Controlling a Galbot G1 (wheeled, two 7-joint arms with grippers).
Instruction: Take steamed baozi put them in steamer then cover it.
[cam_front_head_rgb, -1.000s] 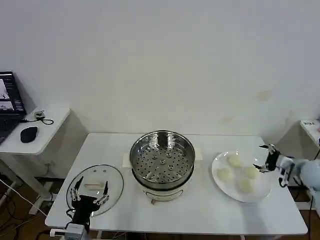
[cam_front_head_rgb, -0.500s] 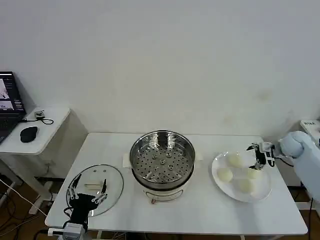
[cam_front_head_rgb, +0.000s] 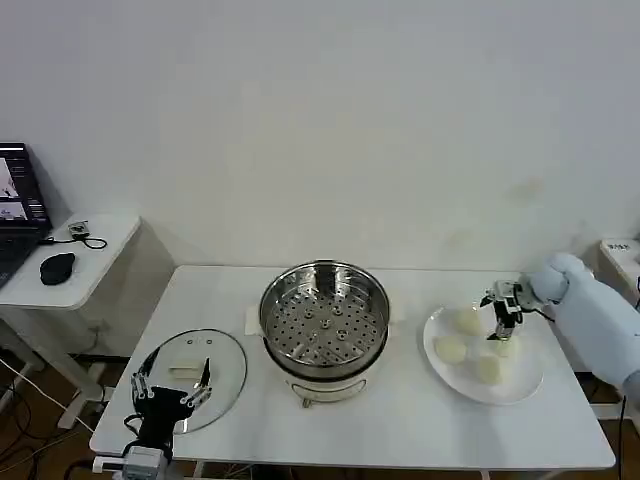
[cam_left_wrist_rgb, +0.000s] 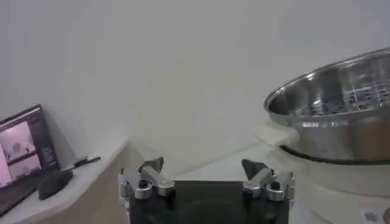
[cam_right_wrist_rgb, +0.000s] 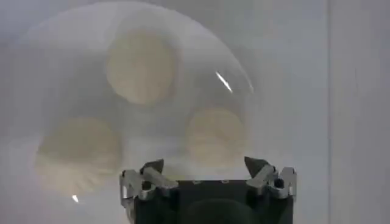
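Four steamed baozi (cam_front_head_rgb: 470, 322) sit on the white plate (cam_front_head_rgb: 528, 388); the steamer (cam_front_head_rgb: 324, 318) is empty, with the cover (cam_front_head_rgb: 225, 362) lying beside it. Right gripper (cam_front_head_rgb: 502, 322), jaws spread and holding nothing, hangs over the buns; left gripper (cam_front_head_rgb: 168, 389), jaws spread, hovers over the cover. Judged: every step remains.

Right end effector (cam_front_head_rgb: 503, 312) open over plate (cam_front_head_rgb: 436, 365) of baozi (cam_front_head_rgb: 451, 349) — steamer (cam_front_head_rgb: 324, 318) empty.

- You have a white table (cam_front_head_rgb: 400, 430) in front of you.
- On its right side sits a white plate (cam_front_head_rgb: 437, 372).
- Off to your left stands a small white side table (cam_front_head_rgb: 100, 250).
- On it lie a black mouse (cam_front_head_rgb: 57, 267), an open laptop (cam_front_head_rgb: 18, 205) and a cable (cam_front_head_rgb: 85, 236).
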